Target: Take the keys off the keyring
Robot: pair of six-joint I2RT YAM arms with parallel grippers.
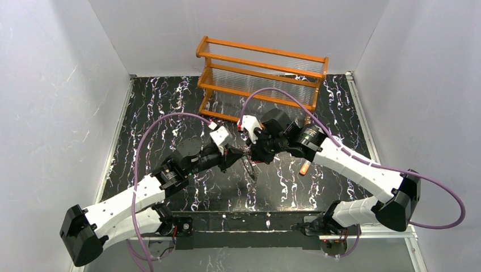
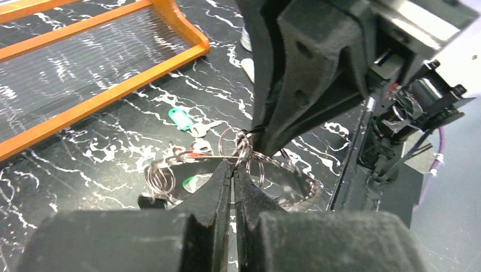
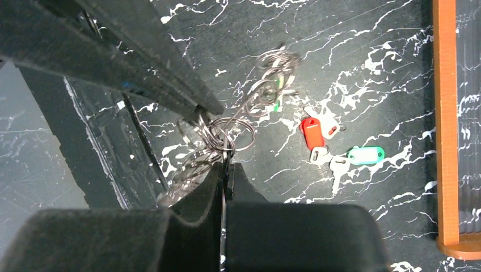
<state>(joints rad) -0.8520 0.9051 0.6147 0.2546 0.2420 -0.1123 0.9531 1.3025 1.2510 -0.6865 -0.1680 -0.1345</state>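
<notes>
My two grippers meet above the table's middle, left [image 1: 238,153] and right [image 1: 253,154]. Both are shut on a bunch of thin wire rings that hangs between them. In the left wrist view my left gripper [image 2: 233,164] pinches the wires, and the toothed dark keyring [image 2: 303,192] hangs blurred just beyond. In the right wrist view my right gripper [image 3: 226,164] pinches the same bunch, with the keyring [image 3: 178,184] to its left. A red key [image 3: 312,133] and a green key [image 3: 366,154] lie on the table apart from the bunch. Another green head [image 3: 276,93] shows among the wire rings.
An orange rack [image 1: 261,79] with clear bars stands at the back centre. A clear tube with an orange cap [image 1: 304,167] lies under the right arm. White walls close in the left, right and back sides of the black marbled table [image 1: 147,113].
</notes>
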